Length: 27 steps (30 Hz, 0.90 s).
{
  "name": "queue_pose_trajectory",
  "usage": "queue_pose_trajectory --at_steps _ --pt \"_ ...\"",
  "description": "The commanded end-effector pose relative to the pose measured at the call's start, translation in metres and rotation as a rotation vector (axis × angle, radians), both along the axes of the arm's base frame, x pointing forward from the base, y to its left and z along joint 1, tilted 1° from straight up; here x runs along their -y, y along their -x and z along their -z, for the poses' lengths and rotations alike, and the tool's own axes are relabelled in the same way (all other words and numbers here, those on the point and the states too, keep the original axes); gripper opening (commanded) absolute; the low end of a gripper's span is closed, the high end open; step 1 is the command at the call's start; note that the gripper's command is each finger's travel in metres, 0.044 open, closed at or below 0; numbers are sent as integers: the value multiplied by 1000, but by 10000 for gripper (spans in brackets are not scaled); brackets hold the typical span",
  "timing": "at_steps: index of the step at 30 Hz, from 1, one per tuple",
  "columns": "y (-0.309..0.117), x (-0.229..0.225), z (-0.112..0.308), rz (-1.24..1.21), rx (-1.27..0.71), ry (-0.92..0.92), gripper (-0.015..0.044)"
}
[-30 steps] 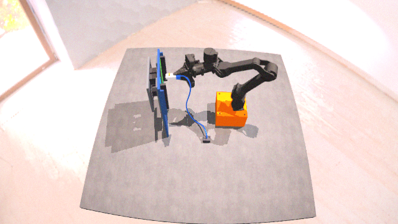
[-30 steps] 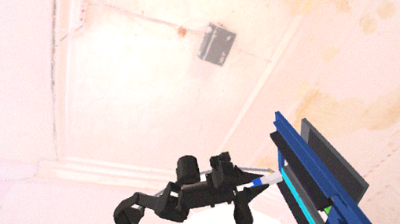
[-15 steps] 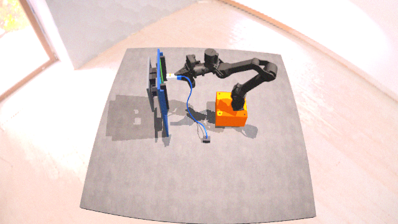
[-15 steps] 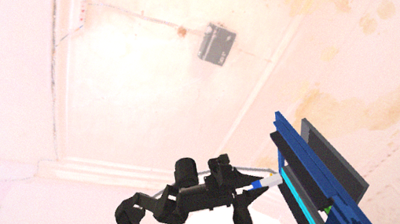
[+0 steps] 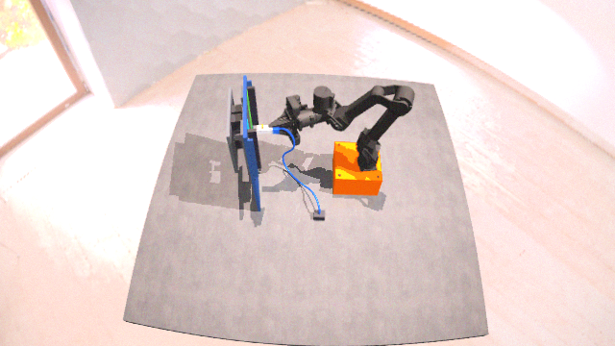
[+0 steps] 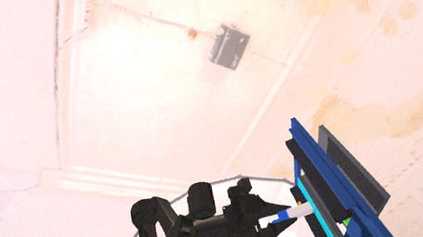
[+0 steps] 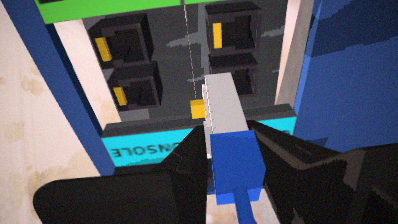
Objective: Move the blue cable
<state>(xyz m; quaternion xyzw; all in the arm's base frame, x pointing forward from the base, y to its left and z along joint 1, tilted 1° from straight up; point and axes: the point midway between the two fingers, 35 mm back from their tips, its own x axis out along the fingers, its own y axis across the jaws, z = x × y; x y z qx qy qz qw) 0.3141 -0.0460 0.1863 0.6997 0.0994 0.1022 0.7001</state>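
Gripper [image 5: 272,126] [image 6: 294,212] [image 7: 224,130] fingers pinch the plug [image 5: 263,129] [image 6: 301,210] [image 7: 227,102], its pale nose pointing toward twelve o'clock in the wrist view, before the dark ports. Unplugging looks done, the nose apparently free just beside the lower-right port [image 7: 246,80]; alignment, insertion until the click, and release seem left.
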Motion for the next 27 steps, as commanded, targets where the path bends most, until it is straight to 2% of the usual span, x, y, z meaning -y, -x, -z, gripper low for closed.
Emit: queue_pose_trajectory --at_steps 1,8,27 --pt "2 -2 12 -5 2 3 0" --pt "7 -4 30 -5 1 3 0" --pt "-2 -5 27 -57 3 1 0"
